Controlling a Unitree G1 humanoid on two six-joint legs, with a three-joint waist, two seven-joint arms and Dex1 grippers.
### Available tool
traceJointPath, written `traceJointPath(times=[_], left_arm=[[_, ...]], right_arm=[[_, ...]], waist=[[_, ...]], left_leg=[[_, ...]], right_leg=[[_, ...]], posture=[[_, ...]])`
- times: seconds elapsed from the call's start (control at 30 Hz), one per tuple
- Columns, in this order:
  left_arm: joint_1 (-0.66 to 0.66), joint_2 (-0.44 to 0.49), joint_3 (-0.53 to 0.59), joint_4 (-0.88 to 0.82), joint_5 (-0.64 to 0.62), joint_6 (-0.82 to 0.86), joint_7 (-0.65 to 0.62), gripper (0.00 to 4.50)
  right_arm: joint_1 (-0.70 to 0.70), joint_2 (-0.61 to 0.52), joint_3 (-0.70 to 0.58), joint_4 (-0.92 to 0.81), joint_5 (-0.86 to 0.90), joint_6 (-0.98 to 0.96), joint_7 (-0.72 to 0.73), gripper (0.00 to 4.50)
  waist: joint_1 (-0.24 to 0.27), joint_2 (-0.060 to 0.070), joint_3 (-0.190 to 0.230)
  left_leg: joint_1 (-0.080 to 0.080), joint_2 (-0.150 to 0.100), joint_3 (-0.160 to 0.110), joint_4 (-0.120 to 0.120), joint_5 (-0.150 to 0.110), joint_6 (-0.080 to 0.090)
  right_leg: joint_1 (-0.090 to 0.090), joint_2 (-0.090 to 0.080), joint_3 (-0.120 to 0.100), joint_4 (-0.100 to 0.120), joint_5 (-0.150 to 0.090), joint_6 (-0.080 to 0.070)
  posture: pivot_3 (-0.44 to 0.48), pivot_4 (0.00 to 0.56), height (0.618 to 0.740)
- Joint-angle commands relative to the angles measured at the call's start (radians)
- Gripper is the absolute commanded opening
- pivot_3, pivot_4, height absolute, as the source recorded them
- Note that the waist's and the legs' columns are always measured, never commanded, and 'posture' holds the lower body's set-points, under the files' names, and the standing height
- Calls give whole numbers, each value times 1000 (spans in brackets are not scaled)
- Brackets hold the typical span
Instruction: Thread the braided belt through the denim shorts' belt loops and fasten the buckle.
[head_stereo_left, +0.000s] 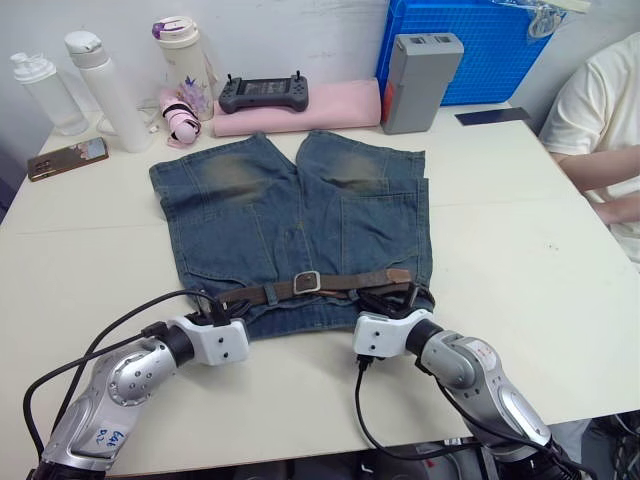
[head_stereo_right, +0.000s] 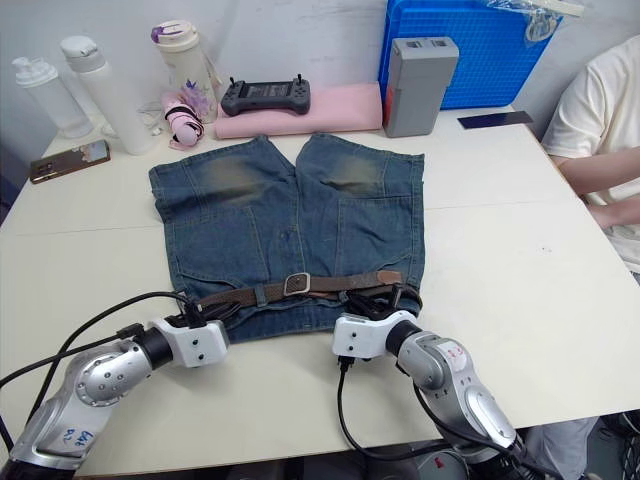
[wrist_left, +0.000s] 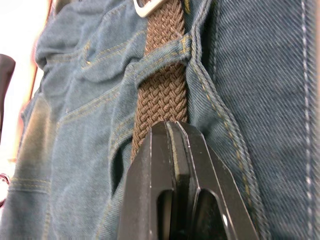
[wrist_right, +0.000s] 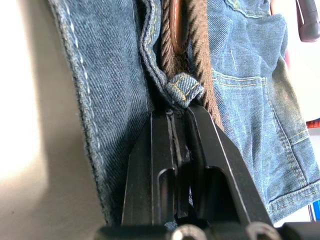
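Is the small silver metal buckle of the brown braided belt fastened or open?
Fastened, it seems: the strap continues on both sides of the buckle across the waistband; its prong is too small to tell.

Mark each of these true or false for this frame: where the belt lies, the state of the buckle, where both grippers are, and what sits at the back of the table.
1. The belt lies across the waistband of the shorts. True.
2. The buckle hangs off the table edge. False: it rests on the shorts, near the middle of the waistband.
3. The left gripper is shut at the belt. True.
4. The right gripper hovers over the phone. False: it is at the waistband beside a belt loop.
5. A game controller lies on a pink cloth. True.
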Motion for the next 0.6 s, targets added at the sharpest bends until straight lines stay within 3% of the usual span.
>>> traceJointPath(times=[0.03,0.13,0.23,0.33,0.43,0.6], left_arm=[[27,11,51,3,-26,-6,13,82],[61,-14,89,-11,-110,-45,21,82],[100,-15,113,-16,-153,-85,15,930],[129,-5,131,-18,-139,-146,28,2341],[148,-8,166,-20,-113,-206,64,2341],[144,17,189,6,33,-287,146,2341]], right_arm=[[24,5,24,4,4,-4,22,0],[23,10,26,4,3,-2,21,0],[22,21,34,5,-3,0,19,0],[23,31,40,9,-8,2,16,0],[24,41,43,12,-11,4,15,0],[36,58,48,9,-18,9,14,0]], waist=[[0,0,0],[-2,0,0],[-2,0,0],[-1,0,0],[-2,0,0],[-2,0,0]], left_leg=[[0,0,0,0,0,0],[0,3,0,-1,0,0],[0,4,0,-1,-1,-1],[0,4,0,0,-1,-1],[1,4,0,-1,-1,-1],[1,4,1,-1,-1,-1]], right_leg=[[0,0,0,0,0,0],[0,0,0,0,0,0],[0,0,0,0,0,0],[0,0,0,0,0,-1],[0,0,0,0,0,-1],[0,0,-1,0,0,-1]], posture=[[0,150,705],[0,150,705],[0,150,705],[0,150,705],[0,150,705],[0,150,705]])
